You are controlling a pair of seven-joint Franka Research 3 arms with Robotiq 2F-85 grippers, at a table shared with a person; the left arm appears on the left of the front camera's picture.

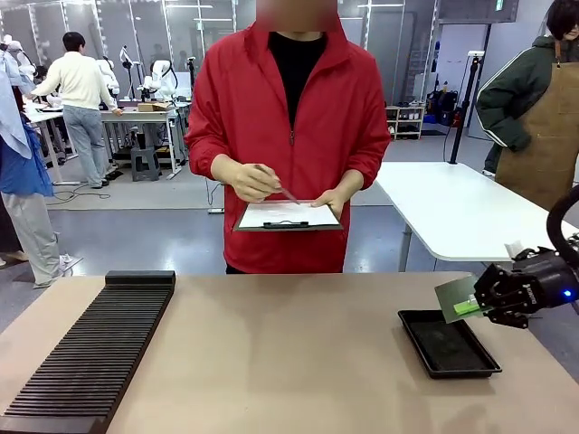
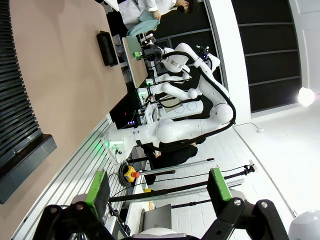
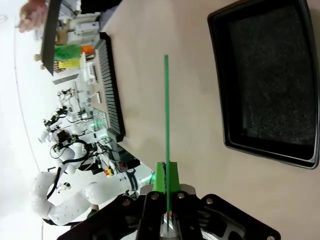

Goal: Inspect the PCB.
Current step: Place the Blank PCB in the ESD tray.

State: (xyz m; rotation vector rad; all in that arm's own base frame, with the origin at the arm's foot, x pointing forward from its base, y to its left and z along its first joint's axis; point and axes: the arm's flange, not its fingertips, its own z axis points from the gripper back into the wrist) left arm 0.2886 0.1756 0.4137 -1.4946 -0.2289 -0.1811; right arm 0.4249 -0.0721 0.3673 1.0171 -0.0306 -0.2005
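The PCB (image 1: 451, 298), a thin green board, is tilted in the air just above the right end of the black tray (image 1: 404, 317). My right gripper (image 1: 476, 306) is shut on its right edge. In the right wrist view the PCB (image 3: 166, 120) shows edge-on as a thin green line, pinched between the green pads of my right gripper (image 3: 166, 183), with the tray (image 3: 217, 75) beside it. My left gripper (image 2: 159, 189) is open with nothing between its pads, pointing off the table's side toward the right arm's base.
A long black ribbed rack (image 1: 90, 353) lies on the left of the tan table (image 1: 289, 362). Across the table a person in a red jacket writes on a clipboard (image 1: 288, 217). A white table (image 1: 452, 212) stands behind at right.
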